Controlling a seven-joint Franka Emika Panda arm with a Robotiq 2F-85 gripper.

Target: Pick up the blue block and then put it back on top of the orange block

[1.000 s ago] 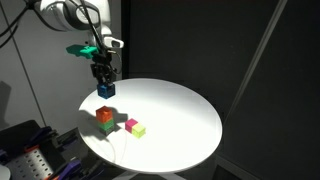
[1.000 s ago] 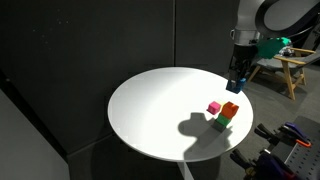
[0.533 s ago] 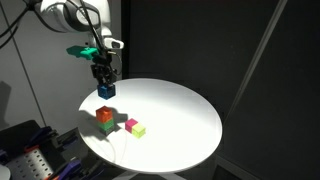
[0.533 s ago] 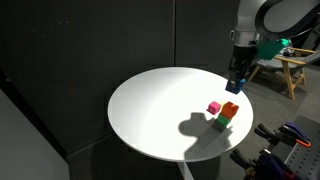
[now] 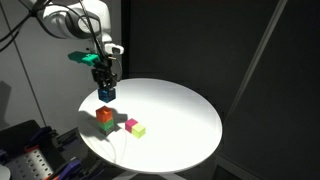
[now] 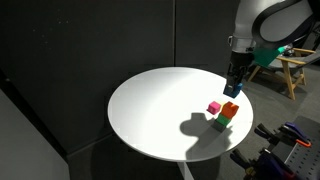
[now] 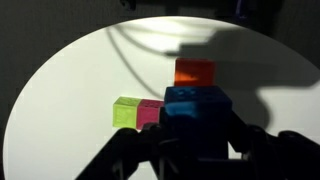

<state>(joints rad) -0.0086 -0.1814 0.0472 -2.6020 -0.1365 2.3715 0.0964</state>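
Two fingers of the gripper pinch the blue block and hold it in the air just above the orange block, apart from it. The orange block sits on a green cube near the edge of the round table. A pink cube and a yellow-green cube lie touching each other just beside that stack, toward the table's centre.

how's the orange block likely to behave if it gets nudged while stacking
Probably stiff and won't roll: the orange block looks like a flat-faced cube. It appears to sit on a green block, so a sideways nudge could slide or topple it. The blue block, held in the gripper, looks the same size, leaving little margin.
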